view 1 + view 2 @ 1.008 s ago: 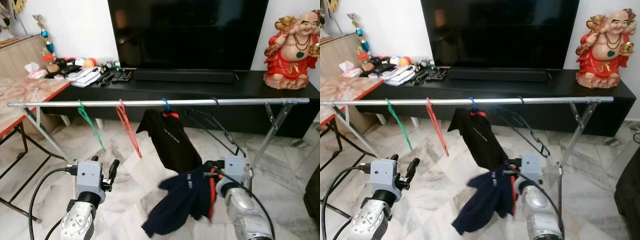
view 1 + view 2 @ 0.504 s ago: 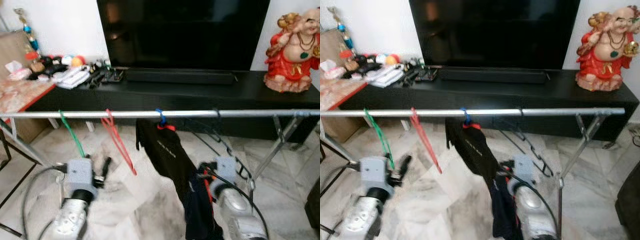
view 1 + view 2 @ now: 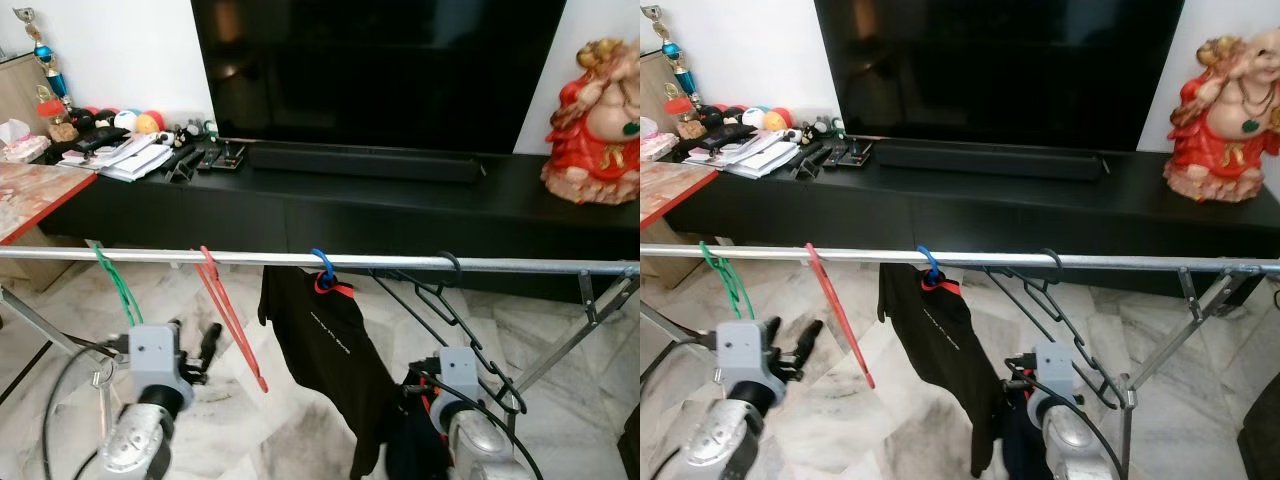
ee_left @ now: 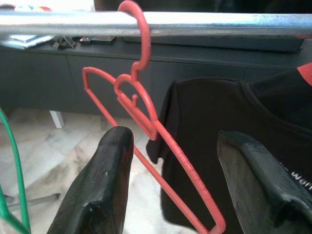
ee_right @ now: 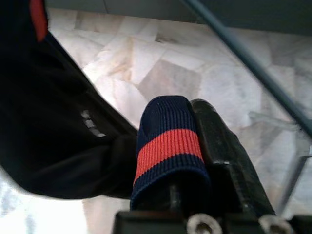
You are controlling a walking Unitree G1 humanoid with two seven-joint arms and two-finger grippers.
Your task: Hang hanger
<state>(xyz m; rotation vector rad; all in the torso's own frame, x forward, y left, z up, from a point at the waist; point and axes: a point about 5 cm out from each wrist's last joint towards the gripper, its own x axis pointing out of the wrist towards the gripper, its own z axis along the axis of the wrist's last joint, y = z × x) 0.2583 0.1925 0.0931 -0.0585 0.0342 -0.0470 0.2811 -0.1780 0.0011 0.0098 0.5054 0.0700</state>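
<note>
Here a silver rail (image 3: 300, 260) runs across the middle of the frame, in front of a black TV cabinet (image 3: 400, 200). From left to right it carries a green hanger (image 3: 115, 285), a red hanger (image 3: 228, 315), a blue-hooked hanger (image 3: 322, 268) bearing a black T-shirt (image 3: 330, 350), and an empty black hanger (image 3: 455, 315).

The left gripper (image 4: 170, 185) sits at the lower left of the head view, below the rail. In its wrist view the 2 black fingers (image 4: 100, 190) stand spread apart with nothing between them, and the red hanger hangs from the rail just beyond them.

The right gripper (image 3: 415, 385) is low, right of centre, below the black hanger. It is clamped on a navy garment (image 5: 165, 146) with a red stripe at its ribbed edge, which is folded over one finger in its wrist view; the rest of the dark cloth hangs down towards the marble floor (image 3: 300, 420). I cannot tell whether a hanger is inside that garment.

A red statue (image 3: 1225, 120) stands at the upper right on the cabinet.
</note>
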